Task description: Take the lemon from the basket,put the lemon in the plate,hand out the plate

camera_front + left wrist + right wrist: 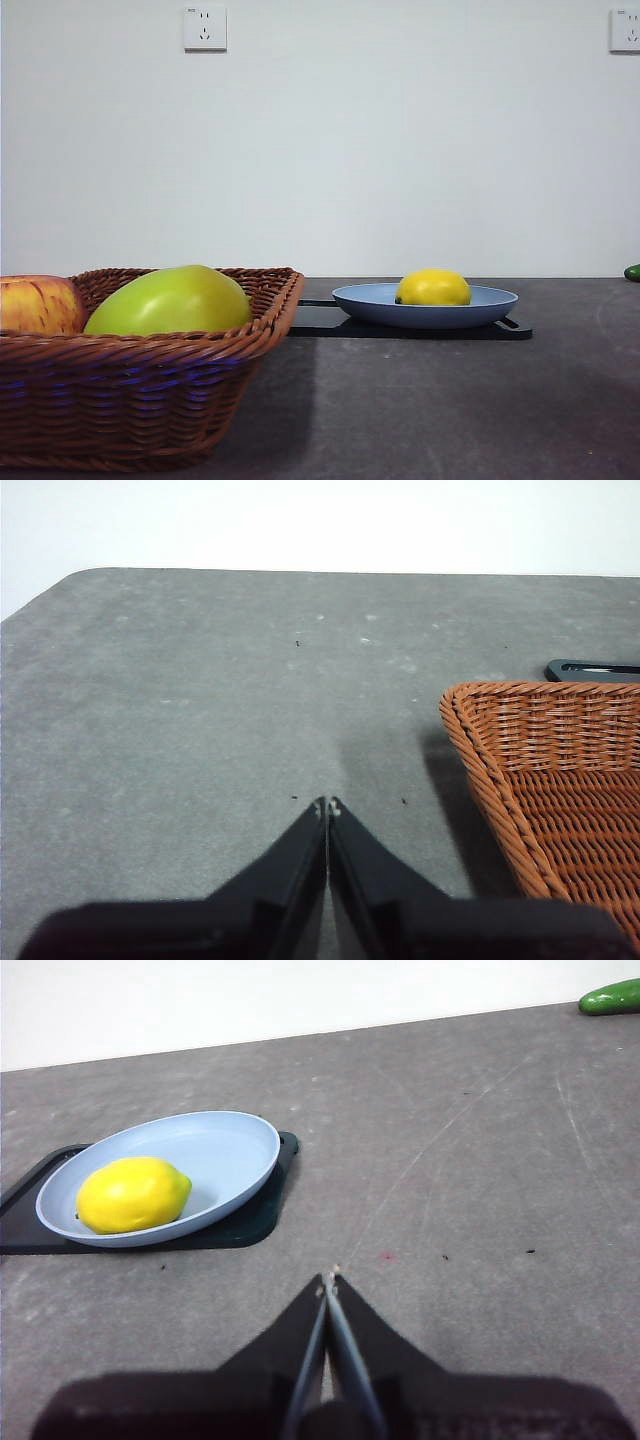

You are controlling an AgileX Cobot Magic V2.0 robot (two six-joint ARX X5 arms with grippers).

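Up close, the wicker basket (150, 390) holds a big green fruit (170, 300) and a red-yellow apple (38, 305). Farther back, the lemon (433, 287) lies in the blue plate (490, 305), which sits on a flat black tray (320, 322). The left gripper (328, 806) and the right gripper (329, 1278) are both squeezed closed, holding nothing, over the gray table (450, 400).

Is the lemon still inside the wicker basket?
No, the lemon lies in the blue plate on the black tray, apart from the basket.
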